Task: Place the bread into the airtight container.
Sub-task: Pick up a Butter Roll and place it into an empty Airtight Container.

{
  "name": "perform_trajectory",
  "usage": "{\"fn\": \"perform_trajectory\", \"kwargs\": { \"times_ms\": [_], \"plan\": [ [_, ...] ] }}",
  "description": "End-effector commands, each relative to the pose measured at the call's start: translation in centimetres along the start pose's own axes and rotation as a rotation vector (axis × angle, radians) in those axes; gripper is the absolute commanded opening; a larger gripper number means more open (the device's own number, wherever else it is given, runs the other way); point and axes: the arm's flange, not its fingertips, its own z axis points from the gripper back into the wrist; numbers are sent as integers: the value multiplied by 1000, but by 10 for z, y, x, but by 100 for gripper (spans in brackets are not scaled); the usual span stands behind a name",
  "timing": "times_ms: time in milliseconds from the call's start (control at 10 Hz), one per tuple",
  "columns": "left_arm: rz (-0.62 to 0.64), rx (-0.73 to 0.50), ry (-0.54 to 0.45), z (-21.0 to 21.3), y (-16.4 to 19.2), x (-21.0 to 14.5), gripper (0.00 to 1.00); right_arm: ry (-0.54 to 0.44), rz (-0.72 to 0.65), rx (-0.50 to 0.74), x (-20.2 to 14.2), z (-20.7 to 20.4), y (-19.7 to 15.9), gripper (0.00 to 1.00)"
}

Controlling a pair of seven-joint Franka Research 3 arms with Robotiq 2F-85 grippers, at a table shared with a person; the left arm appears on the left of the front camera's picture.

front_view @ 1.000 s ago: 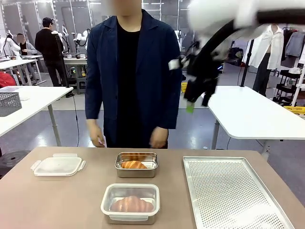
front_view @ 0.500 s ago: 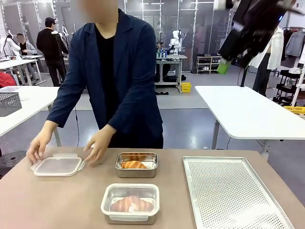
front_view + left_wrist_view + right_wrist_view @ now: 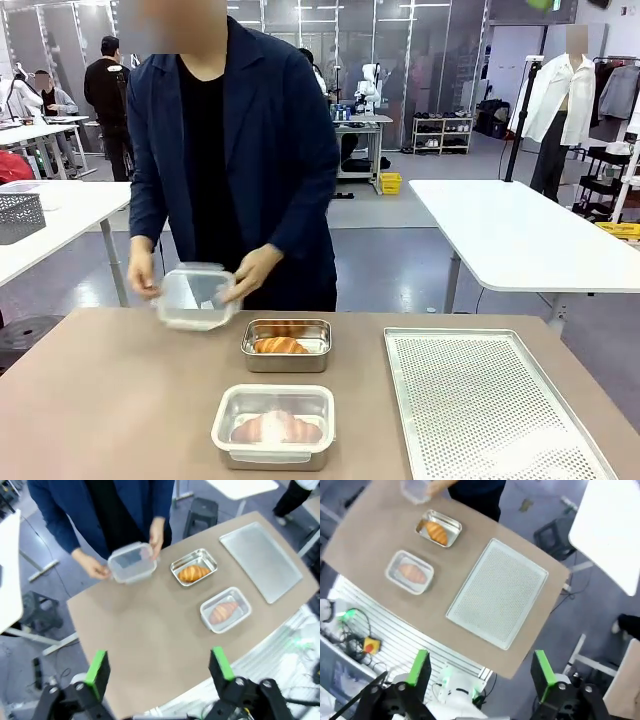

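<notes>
A person at the far side of the brown surface (image 3: 120,400) lifts a clear lid (image 3: 195,296) with both hands. One croissant (image 3: 280,345) sits in an open steel container (image 3: 287,345); another lies in a lidded container (image 3: 274,426). High above, the left gripper (image 3: 160,667) and right gripper (image 3: 481,669) hang released, grasping nothing.

person's hands (image 3: 252,273) hold lid (image 3: 195,296) | bread (image 3: 280,346) in open container (image 3: 287,345)
</notes>
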Motion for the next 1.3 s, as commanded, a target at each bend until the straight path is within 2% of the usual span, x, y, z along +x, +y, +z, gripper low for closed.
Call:
{"fn": "perform_trajectory", "kwargs": {
  "times_ms": [0,100,200,400,500,600,1200],
  "plan": [
    [-3,-8,-3,0,0,0,100,50,12,37,20,-9,11,100],
    [-3,-8,-3,0,0,0,100,88,62,63,17,-33,11,100],
    [-3,-8,-3,0,0,0,100,74,142,79,7,-57,16,100],
    [-3,-8,-3,0,0,0,100,49,154,77,-14,-79,23,100],
    [-3,-8,-3,0,0,0,100,41,115,71,-25,-89,17,100],
    [-3,-8,-3,0,0,0,100,93,130,70,17,-67,23,100],
    [-3,-8,-3,0,0,0,100,93,130,70,17,-67,23,100]
  ]
}}
